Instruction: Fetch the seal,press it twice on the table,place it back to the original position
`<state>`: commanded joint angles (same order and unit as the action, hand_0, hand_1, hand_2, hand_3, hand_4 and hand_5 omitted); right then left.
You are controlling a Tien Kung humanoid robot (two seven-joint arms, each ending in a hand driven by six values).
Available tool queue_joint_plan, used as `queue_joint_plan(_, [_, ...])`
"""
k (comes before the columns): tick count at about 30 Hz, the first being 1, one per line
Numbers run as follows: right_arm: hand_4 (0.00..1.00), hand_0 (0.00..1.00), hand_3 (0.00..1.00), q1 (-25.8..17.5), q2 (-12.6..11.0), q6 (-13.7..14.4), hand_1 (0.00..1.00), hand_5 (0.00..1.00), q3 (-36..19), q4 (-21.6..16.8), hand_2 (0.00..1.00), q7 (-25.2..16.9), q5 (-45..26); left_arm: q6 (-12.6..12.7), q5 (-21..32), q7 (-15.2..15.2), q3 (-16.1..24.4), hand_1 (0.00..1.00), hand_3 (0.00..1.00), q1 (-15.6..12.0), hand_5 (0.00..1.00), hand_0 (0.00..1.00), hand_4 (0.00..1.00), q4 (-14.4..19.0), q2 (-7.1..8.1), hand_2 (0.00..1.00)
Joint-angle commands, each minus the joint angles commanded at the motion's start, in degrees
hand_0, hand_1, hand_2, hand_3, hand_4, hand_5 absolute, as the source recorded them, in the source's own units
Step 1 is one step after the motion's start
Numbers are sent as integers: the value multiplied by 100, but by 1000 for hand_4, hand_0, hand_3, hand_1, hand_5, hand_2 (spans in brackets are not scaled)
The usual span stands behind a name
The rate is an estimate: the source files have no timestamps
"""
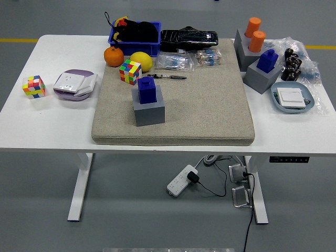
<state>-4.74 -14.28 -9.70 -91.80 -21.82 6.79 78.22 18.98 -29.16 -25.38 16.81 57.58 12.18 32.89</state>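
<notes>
Seal: I saw the blue seal [147,90] standing upright in its grey holder block [149,112], on the left half of the beige mat [205,105].
Hands: neither hand was in my view, so I could not tell how the fingers stood.
Behind the seal: a mat-side Rubik's cube [129,71] sat just beyond it, with a lemon [141,61] and an orange [113,56] beside that, and a blue bin [134,32] at the far edge.
Right of the seal: a small dark tool [167,76] lay on the mat, with open mat beyond it.
Left counter: I saw a second cube [33,86] and a purple dish [74,84].
Right counter: a second blue seal [268,60] on a grey block, two orange cylinders [255,33] and a light blue tray [292,99].
</notes>
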Motion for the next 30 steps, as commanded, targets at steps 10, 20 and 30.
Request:
queue_joint_plan(10, [773,853,738,0,-20,3,783,524,32,-6,752,1,-3,0,-42,1,17,814,810,-4,228,842,783,30,-5,808])
queue_joint_plan(20, [773,852,738,-26,-22,6,783,524,45,-8,752,2,-7,-3,-37,0,-4,814,809,-23,228,841,783,26,0,808])
queue_joint_plan(30, [772,852,736,-34,-2,19,783,524,0,-8,751,-8,0,-4,-60,-6,35,814,803,-16,229,841,783,46,-20,808])
